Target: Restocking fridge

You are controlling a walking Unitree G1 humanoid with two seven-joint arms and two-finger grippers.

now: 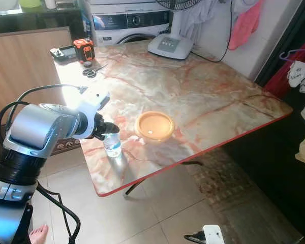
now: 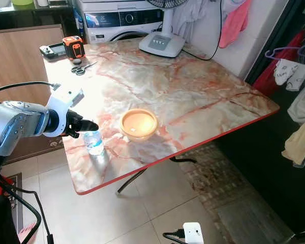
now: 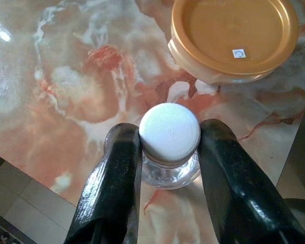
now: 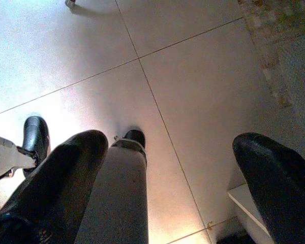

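A marble-patterned tabletop [image 1: 203,96] stands in a home room, with a washing machine [image 1: 127,23] behind it at 12 o'clock. Near the table's front edge stands a small water bottle [image 1: 112,146], upright, white cap on. The left tool [image 3: 168,168] comes from 9 o'clock, and its two black fingers [image 3: 117,173] are at the sides of the bottle's cap, probably to lift it for the fridge. A yellow lidded bowl [image 1: 154,125] waits just beside the bottle at 3 o'clock. The right tool [image 4: 168,168] hangs spread apart over the floor tiles [image 4: 203,86], idle.
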